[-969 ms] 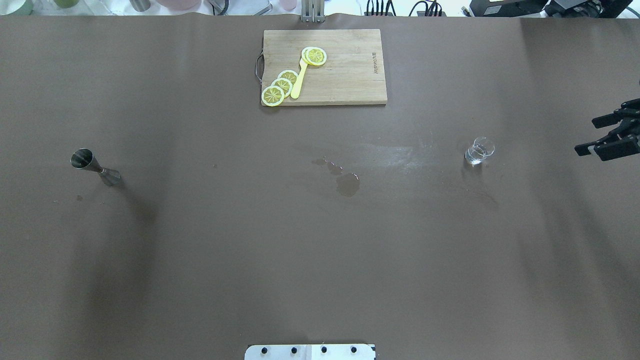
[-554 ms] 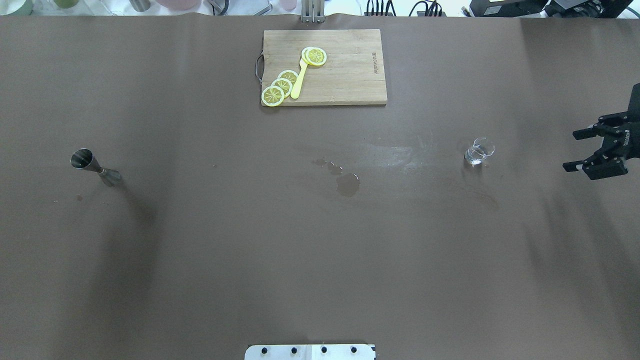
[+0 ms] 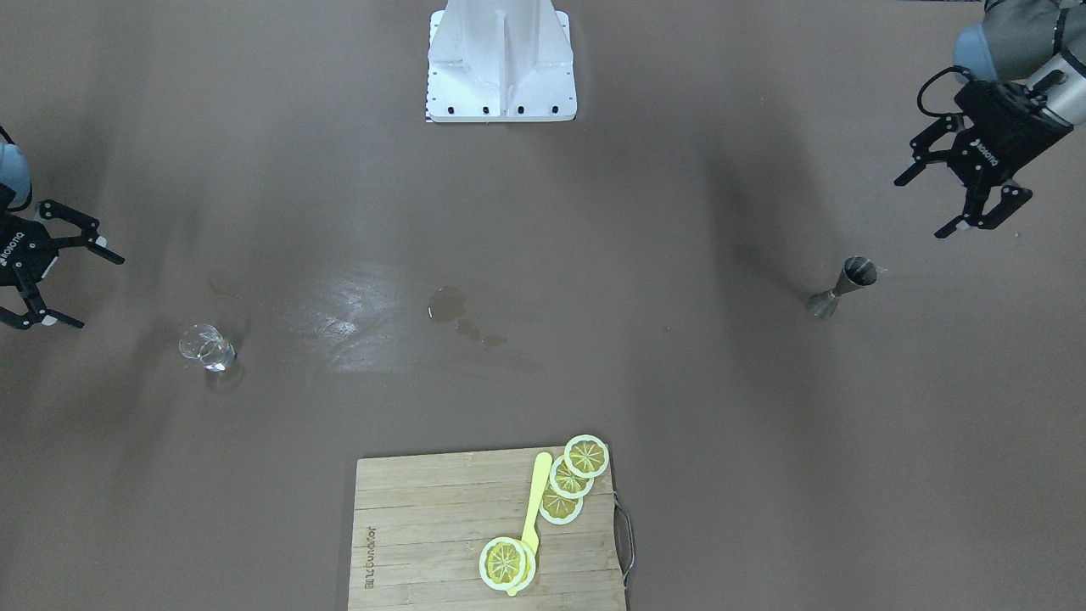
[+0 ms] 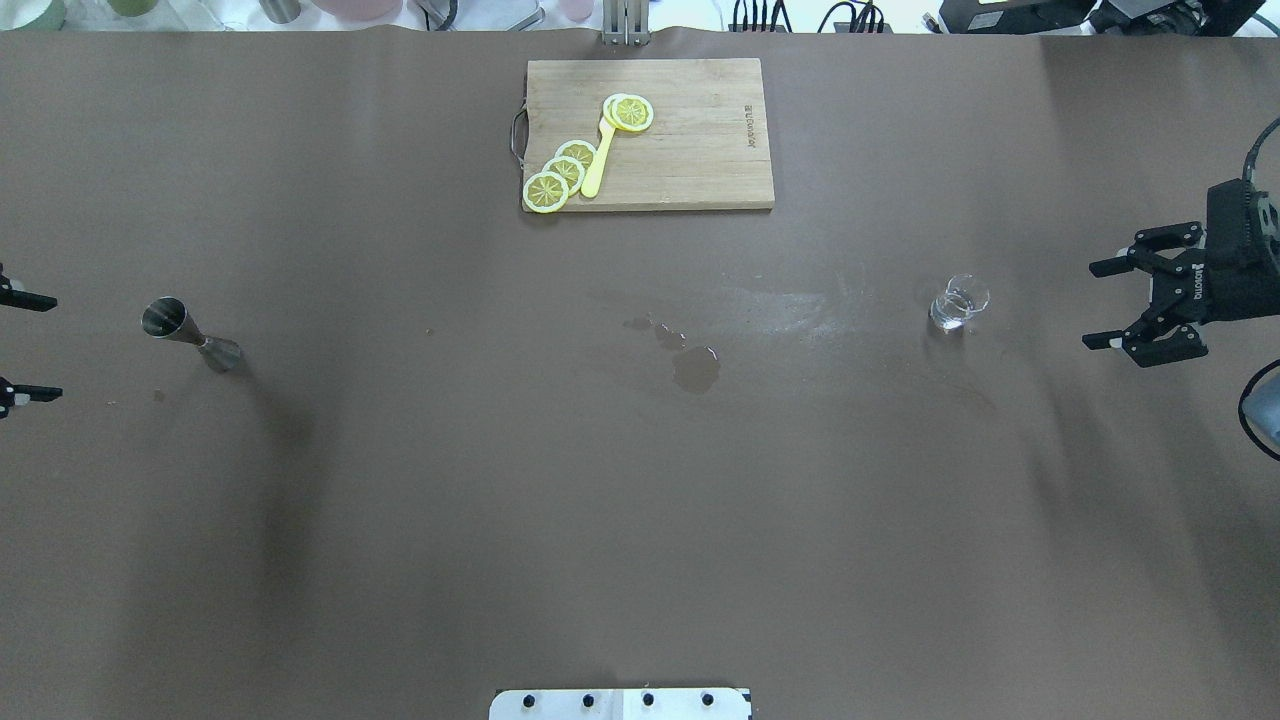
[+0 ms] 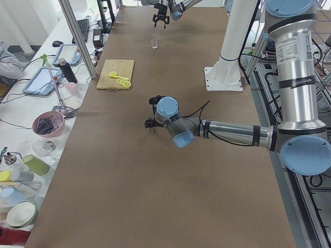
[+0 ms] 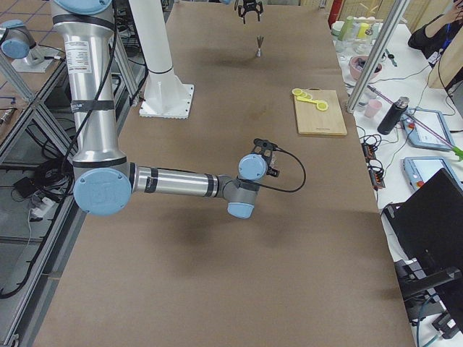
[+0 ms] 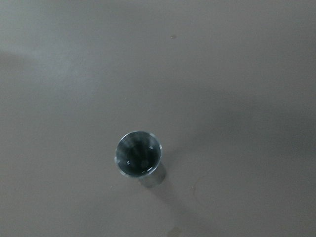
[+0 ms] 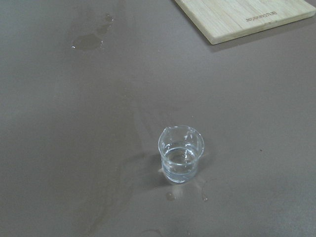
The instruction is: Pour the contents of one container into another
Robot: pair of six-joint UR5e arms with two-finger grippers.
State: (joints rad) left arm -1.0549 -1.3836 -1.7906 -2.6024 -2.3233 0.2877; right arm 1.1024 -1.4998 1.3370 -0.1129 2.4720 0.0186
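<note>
In the overhead view the small glass beaker [image 4: 958,305] stands upright right of centre on the brown table [image 4: 500,520], with a little clear liquid in its bottom. The right wrist view shows it low in the frame, pour lip toward the upper left, with a few drops on the table by its base. The right gripper [image 4: 1092,306] hangs at the right edge of the overhead view, level with the beaker and well apart from it. Its 2 fingers are spread wide with nothing between them, tips pointing toward the glass.

The metal jigger [image 4: 190,335] stands on 1 of its cones at the far left of the overhead view. The left wrist view looks straight down into its open upper cup, just below the frame's centre. The left gripper [image 4: 55,347] shows only as 2 fingertips at the left edge, spread wide and empty, near the jigger but not touching it. In the front-facing view it sits in the upper right, above the jigger.

A wet patch [image 4: 696,368] lies near the table's centre, between the 2 containers. At top centre is a wooden cutting board [image 4: 700,150] with lemon slices [image 4: 563,170] and a yellow utensil [image 4: 598,160] on its left half
</note>
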